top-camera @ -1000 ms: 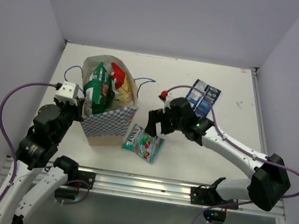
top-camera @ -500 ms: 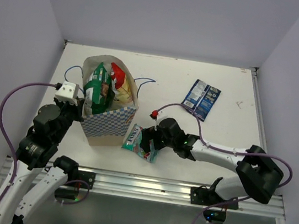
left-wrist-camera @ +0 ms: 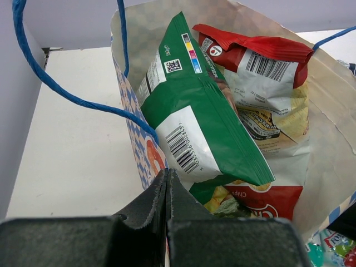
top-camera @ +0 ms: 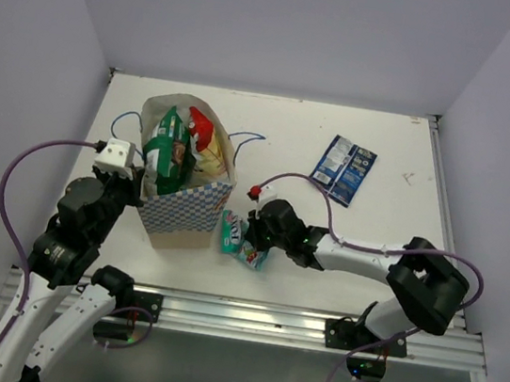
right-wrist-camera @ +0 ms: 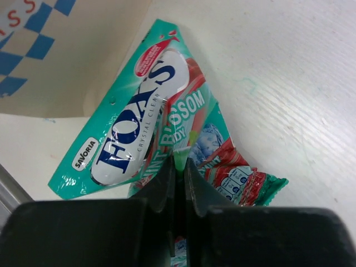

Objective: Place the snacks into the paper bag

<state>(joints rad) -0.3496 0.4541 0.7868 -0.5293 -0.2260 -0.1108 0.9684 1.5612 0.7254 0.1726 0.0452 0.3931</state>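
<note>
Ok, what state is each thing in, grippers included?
paper bag: upright, mouth open, packets inside.
green chip packet: in the bag, top poking out.
red chip packet: in the bag, behind the green one.
teal candy pack: outside the bag, creased.
dark blue pack: flat on the table, untouched.
left gripper: jaws shut on the bag's rim.
right gripper: jaws shut on the teal candy pack.

Teal plastic candy packet (right-wrist-camera: 150, 128) — glossy, crinkled; cream paper bag with blue-checked band (left-wrist-camera: 328, 139) — matt; green plastic chip packet (left-wrist-camera: 206, 128) glossy; white tabletop (right-wrist-camera: 289, 83) matt, finely scratched.
</note>
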